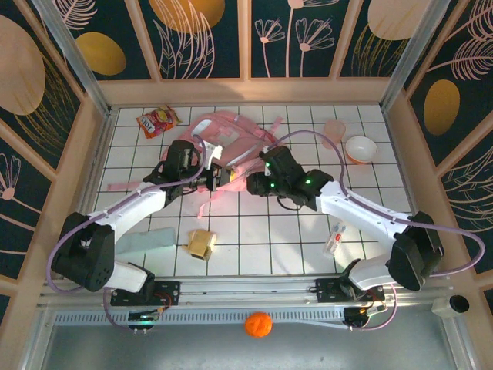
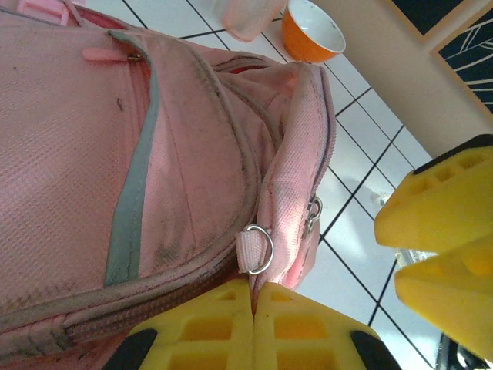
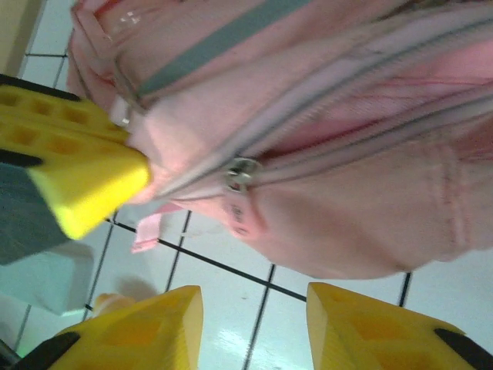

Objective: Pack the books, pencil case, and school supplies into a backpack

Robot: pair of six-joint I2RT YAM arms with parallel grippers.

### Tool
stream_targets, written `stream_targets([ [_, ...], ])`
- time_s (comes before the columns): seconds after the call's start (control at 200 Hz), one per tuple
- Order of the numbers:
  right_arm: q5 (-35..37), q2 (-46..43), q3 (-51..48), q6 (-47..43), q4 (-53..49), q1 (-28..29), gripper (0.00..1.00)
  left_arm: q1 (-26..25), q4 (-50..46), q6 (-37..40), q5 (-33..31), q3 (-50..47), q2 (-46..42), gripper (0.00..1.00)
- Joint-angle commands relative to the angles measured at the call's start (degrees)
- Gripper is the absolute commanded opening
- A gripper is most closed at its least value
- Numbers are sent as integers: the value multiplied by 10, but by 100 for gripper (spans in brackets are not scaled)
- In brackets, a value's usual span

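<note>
The pink backpack lies at the back middle of the table. My left gripper is shut on a fold of fabric at the backpack's near edge, just below a metal D-ring. My right gripper stands open close beside it, with bare tile between its fingers. It hangs just below the zipper pull without touching it. The mint pencil case lies flat at the front left. A tan boxy supply and a white oblong supply rest on the tiles. The books are out of view.
A red-orange snack bag lies at the back left. A pink cup and a white bowl with orange outside stand at the back right. An orange ball sits beyond the front rail. Wooden walls ring the table.
</note>
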Motion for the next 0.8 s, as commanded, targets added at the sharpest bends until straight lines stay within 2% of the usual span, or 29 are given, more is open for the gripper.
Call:
stream_targets([
  [0.0,49,33,36,29,18,14,42,3,49,-39,29,3,-28,0],
  [0.195,125,110,114,16,-56,29,43,3,52,-41,32,15,-25,0],
  [0.385,166,136,127,13,-64,32,43,2,64,-49,39,20,-23,0],
  [0.45,162,139,123,10,-57,31,39,3,67,-51,40,22,-23,0],
  [0.591,185,140,122,28,-85,30,19,2,66,-49,38,27,-21,0],
  [0.681,203,128,115,44,-102,28,13,2,66,-48,38,28,-20,0],
  [0.796,207,106,94,61,-95,20,13,3,66,-48,39,29,-18,0],
])
